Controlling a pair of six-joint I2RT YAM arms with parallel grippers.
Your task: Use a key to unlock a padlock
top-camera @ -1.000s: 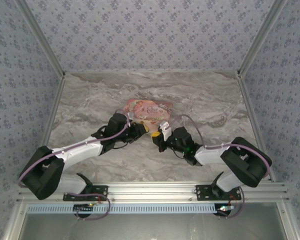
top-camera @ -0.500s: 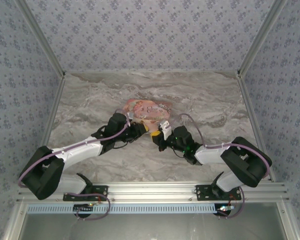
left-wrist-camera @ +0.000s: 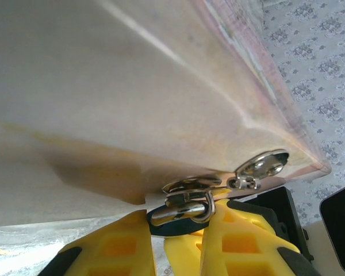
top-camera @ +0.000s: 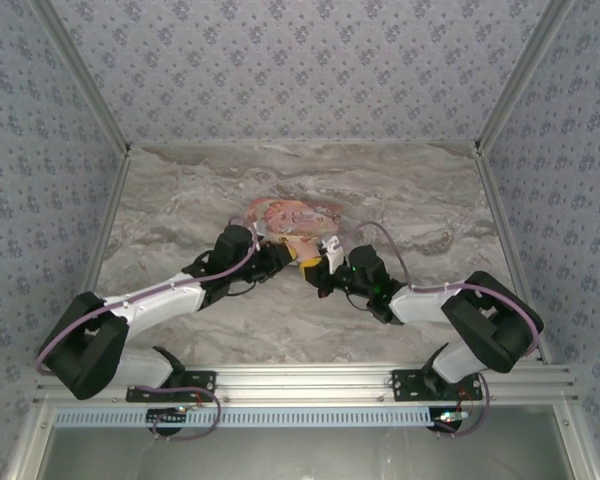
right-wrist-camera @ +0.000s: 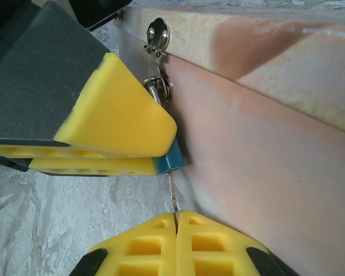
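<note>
L gripper (left-wrist-camera: 181,228) clamps the teal padlock (right-wrist-camera: 171,161) hanging at the pink box (top-camera: 295,218) edge, and R gripper (right-wrist-camera: 176,221) is clenched on the key (right-wrist-camera: 172,198), its tip at the lock's bottom, so I think R should twist slowly, on axis, w/o pulling.

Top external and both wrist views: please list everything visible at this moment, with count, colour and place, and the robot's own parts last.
pink box: one, pink with pictures, on the middle of the table just beyond the two grippers
clasp: one, silvery, on the box's edge
padlock: one, blue-teal body with a silvery shackle, hanging from the clasp's ring
key: one, thin and silvery, its tip at the padlock's underside
table: one, grey-brown marble pattern
walls: blue-grey patterned, around the table
left gripper: one, yellow fingers, clamped on the padlock
right gripper: one, yellow fingers, pinching the key
</note>
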